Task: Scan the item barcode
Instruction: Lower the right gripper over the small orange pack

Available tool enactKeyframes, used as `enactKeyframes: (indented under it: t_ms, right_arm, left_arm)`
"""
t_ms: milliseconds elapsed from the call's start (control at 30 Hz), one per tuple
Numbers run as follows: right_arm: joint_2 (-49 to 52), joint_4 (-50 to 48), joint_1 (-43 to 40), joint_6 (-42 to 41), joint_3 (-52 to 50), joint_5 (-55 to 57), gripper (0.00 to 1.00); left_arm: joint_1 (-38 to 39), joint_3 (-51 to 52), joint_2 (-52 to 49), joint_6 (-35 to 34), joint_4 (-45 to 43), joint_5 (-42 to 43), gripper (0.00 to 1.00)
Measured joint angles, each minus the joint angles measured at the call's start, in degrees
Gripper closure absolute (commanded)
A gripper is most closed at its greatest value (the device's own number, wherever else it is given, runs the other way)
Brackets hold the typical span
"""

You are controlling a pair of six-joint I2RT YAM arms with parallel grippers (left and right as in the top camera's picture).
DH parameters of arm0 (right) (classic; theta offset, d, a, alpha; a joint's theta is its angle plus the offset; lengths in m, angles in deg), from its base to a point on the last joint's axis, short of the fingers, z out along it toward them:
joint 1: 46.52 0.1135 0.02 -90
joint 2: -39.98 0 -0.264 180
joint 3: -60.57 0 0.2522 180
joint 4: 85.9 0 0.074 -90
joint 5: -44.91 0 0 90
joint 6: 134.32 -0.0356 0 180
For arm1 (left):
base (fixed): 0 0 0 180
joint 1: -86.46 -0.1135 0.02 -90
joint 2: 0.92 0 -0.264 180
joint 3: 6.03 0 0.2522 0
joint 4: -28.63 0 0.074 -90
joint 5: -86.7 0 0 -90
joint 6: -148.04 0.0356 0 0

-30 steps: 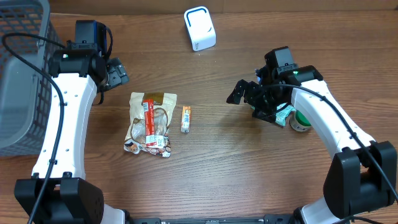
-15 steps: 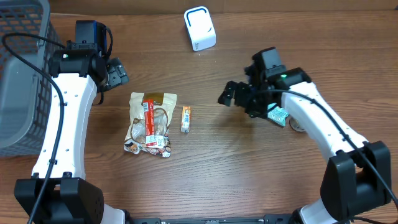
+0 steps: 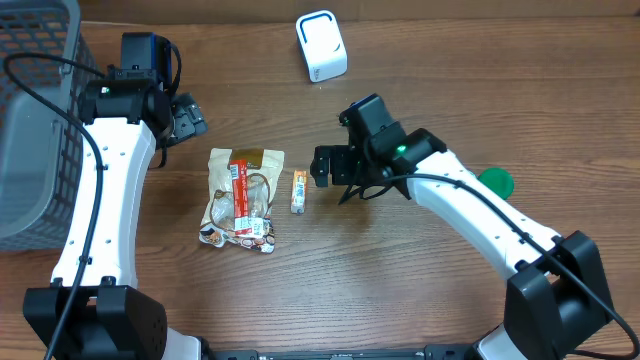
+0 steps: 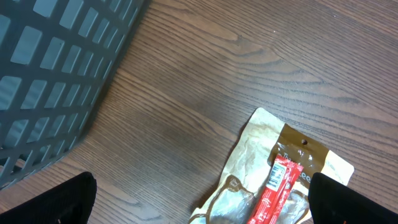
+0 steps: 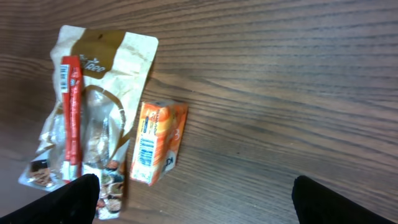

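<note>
You are holding your left gripper [image 3: 188, 118] at far left, jaws gaping wide. Your right gripper [image 3: 328, 168] is hovering extended inward, jaws equally wide, gripping nothing.

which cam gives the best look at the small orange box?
Right wrist: the orange box is close up, its barcode visible. Overhead shows it tiny, beside the snack pouch. Left wrist doesn't show it.

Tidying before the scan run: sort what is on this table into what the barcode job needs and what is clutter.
Job: white scanner, probably; orange carton, barcode up; open right gripper near it.
Lying about, for now: tan snack pouch; red stick pack on it; grey basket; green-lidded jar.
</note>
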State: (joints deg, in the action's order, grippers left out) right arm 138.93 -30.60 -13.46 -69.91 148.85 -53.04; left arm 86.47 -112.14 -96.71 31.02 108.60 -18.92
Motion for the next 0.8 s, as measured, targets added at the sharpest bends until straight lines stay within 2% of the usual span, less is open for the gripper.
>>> enactKeyframes:
  t_ms: [467, 800]
  right_arm:
    - [0.39, -3.89, 1.44, -2.80, 0.00, 4.96, 0.00]
    - [8.15, -10.71, 6.38, -4.42, -0.02, 3.52, 0.04]
  left_arm:
    - [0.00, 0.00, 0.00, 0.00, 0.00, 0.00, 0.00]
    - [0.00, 0.00, 0.00, 0.00, 0.00, 0.00, 0.00]
